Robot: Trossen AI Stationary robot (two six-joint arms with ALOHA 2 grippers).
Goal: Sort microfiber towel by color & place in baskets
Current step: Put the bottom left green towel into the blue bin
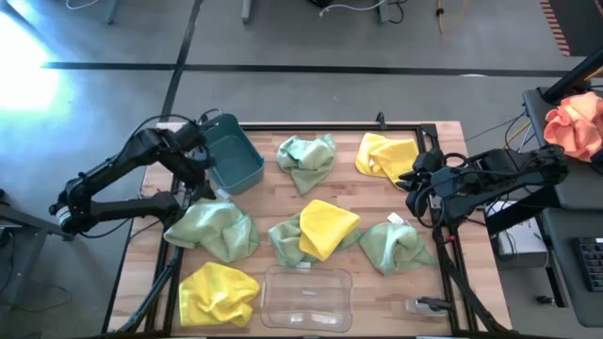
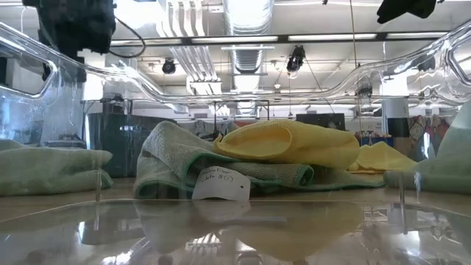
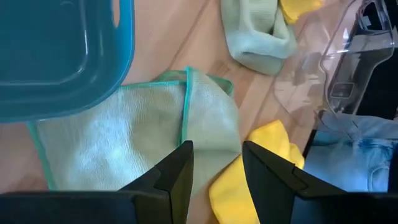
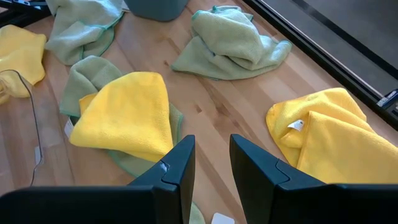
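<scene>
From above we count seven soft microfiber towels on the wooden slatted table (image 1: 443,141), none yet in a basket, so we judge the sorting has not begun.

Taking the table centre as the dial:
- The dark teal solid-walled plastic basket (image 1: 234,162) sits at ten o'clock and looks empty.
- The clear shallow plastic basket (image 1: 307,298) sits at six o'clock, also empty as far as we can see.
- A pale sage green towel (image 1: 307,160) lies at twelve.
- A bright yellow towel (image 1: 386,156) lies at two.
- A second green towel (image 1: 213,229) lies at eight, touching the teal basket's near edge.
- A yellow towel (image 1: 327,226) lies at the centre, draped over a green one (image 1: 285,241).
- Another green towel (image 1: 398,247) lies at four.
- A yellow towel (image 1: 218,292) lies at seven, just beside the clear basket.

The left gripper (image 3: 216,171) hovers over the green towel at eight o'clock, by the teal basket's corner; its fingers stand a narrow gap apart and grasp nothing. The right gripper (image 4: 212,163) hangs near three o'clock, facing the centre pile, its fingers likewise parted with nothing between them.

All seven cloths remain to be lifted and dropped by colour. Off the table at the far right rests an orange-pink cloth bundle (image 1: 575,124), which belongs to neither sort.
</scene>
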